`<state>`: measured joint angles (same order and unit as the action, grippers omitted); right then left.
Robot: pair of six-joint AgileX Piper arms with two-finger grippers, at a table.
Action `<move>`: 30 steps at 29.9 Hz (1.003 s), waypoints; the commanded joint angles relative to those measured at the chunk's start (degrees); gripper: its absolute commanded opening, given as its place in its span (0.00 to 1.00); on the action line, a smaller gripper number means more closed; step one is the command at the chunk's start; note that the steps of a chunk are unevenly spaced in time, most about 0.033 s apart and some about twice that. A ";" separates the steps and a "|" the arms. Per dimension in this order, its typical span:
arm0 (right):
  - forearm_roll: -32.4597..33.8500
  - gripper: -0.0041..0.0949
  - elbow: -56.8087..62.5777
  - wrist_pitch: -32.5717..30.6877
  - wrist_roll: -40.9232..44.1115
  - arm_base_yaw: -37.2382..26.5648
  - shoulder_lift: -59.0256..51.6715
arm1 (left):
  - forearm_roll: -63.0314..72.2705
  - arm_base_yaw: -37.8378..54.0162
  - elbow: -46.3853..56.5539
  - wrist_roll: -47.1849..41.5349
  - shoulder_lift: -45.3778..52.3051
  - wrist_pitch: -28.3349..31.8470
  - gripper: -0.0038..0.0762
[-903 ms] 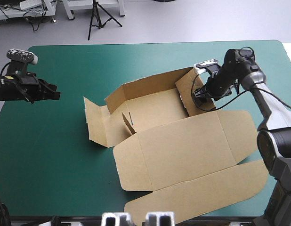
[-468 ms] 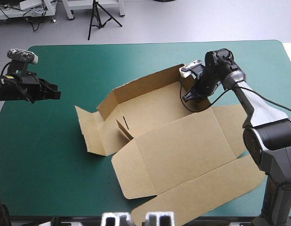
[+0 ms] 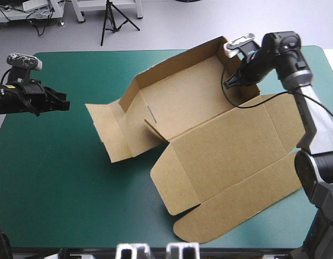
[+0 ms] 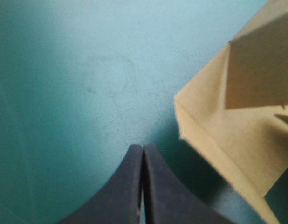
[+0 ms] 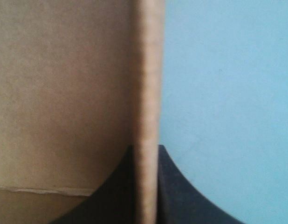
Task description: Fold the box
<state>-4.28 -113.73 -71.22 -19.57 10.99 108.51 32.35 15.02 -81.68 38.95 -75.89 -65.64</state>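
Wrist views alone reveal the right gripper pinching a wall of the box, the left gripper clenched empty.

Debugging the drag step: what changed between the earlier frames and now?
The right gripper, open earlier and now shut on the box by its side wall, moved farther away and to the right; the box slid and turned with it. The left gripper stayed shut, clear of the box.

No text, label, brand or number can be read. The box is plain brown board, the desk cover plain teal-green.
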 commanded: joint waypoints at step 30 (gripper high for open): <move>-26.46 0.02 -2.14 1.89 -7.41 -12.13 -19.44 | 44.35 -6.02 -1.93 12.39 -16.25 -8.69 0.04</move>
<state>-26.82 -114.14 -71.70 -28.25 -0.58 89.99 70.71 12.14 -81.79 50.08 -94.64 -68.87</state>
